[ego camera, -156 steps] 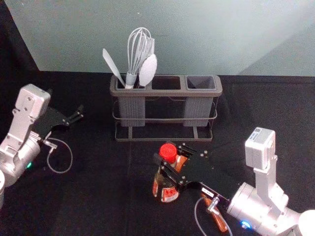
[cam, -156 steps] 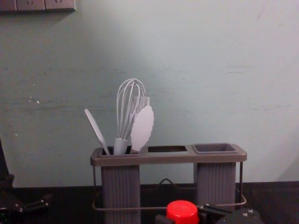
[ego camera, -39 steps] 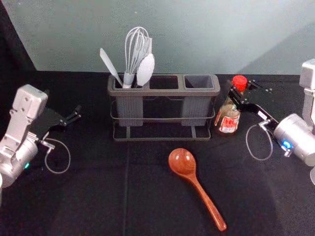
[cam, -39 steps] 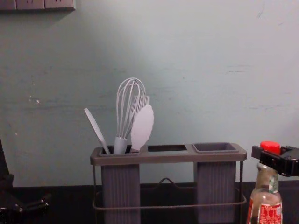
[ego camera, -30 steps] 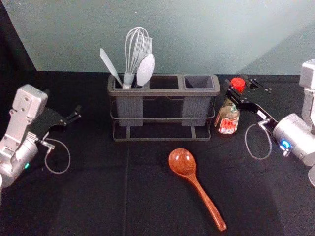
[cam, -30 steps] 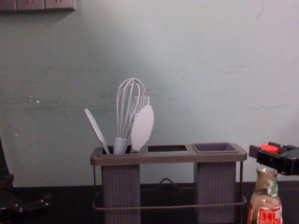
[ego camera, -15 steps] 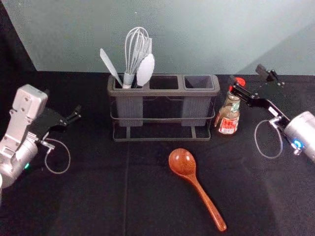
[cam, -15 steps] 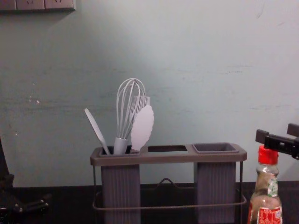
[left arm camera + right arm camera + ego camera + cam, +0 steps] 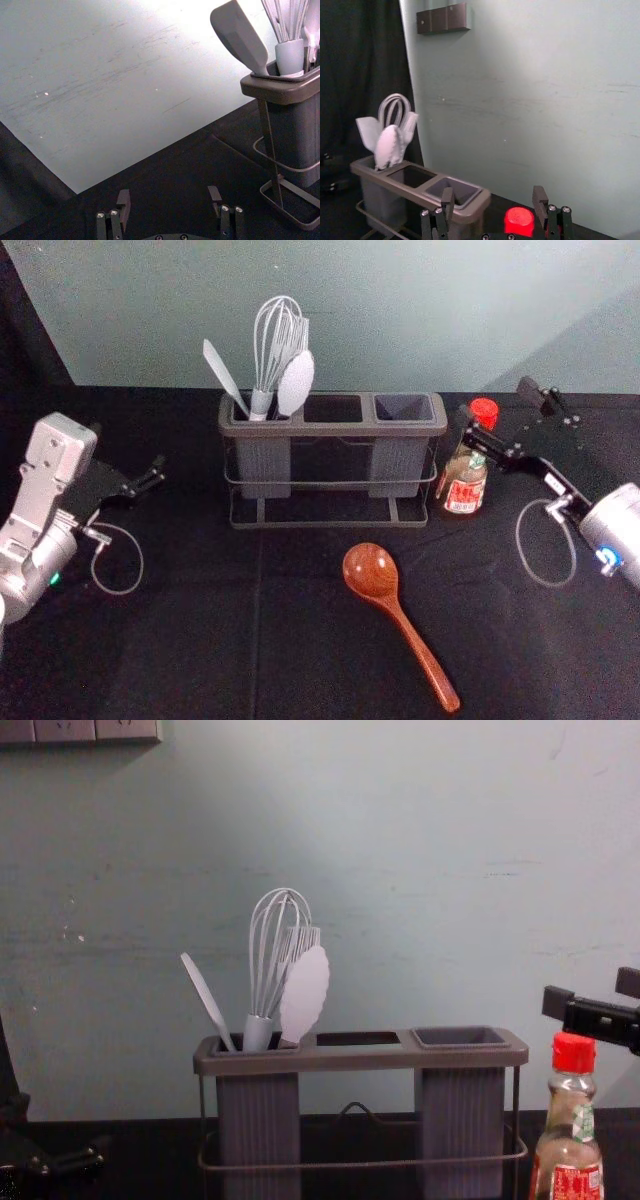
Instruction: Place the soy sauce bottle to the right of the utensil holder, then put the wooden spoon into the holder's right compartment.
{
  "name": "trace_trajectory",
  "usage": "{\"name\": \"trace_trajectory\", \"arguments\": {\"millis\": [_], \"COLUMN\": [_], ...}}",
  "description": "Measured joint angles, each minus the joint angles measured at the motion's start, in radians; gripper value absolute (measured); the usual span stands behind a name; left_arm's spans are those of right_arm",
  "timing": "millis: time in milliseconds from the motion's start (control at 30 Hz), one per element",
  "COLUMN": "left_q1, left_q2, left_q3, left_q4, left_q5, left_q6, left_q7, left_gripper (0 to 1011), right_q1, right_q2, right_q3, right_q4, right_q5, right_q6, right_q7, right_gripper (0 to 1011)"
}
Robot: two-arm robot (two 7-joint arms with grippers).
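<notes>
Bottle (image 9: pixel 465 490): 1 | spoon (image 9: pixel 370 572): 1 | right end effector (image 9: pixel 497 403): near bottle, spread | left end effector (image 9: pixel 129 446): left of holder (image 9: pixel 333 428), spread

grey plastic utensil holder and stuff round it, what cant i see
- Grey wire whisk, handle's lower end: head view, hidden by holder's left compartment
- Red-capped glass bottle, base: chest view, cut off by bottom edge
- Red-and-white label, small print: head view, too small
- Black right gripper, rear: chest view, cut off by right edge
</notes>
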Motion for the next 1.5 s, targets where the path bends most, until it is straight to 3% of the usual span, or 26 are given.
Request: {"name": "trace_trajectory", "arguments": {"millis": [333,733,1067,1300,1500], "left_q1": [0.000,0.000,0.000,0.000,0.000], "left_q2": [0.000,0.000,0.000,0.000,0.000], "left_q3": [0.000,0.000,0.000,0.000,0.000], "left_q4": [0.000,0.000,0.000,0.000,0.000], "left_q5": [0.000,0.000,0.000,0.000,0.000], "left_q6": [0.000,0.000,0.000,0.000,0.000], "left_q7": [0.000,0.000,0.000,0.000,0.000], "left_gripper": [1011,1011,1011,1011,1011], "right_q1": [-0.087,-0.165,-0.200,-0.208,-0.210], "right_q2": [-0.005,-0.049,-0.102,-0.134,-0.154], "right_q3": [-0.030,-0.070,-0.114,-0.128,-0.128], "right_q4": [-0.130,-0.194,-0.206,-0.187,-0.160], "right_q5": [-0.072,-0.156,-0.244,-0.263,-0.260], "right_q6": [0.025,0.084,0.171,0.194,0.167], "right_q7": [-0.036,-0.100,-0.159,-0.161,-0.141], "right_gripper": [1000,1000,1002,1002,1000]}}
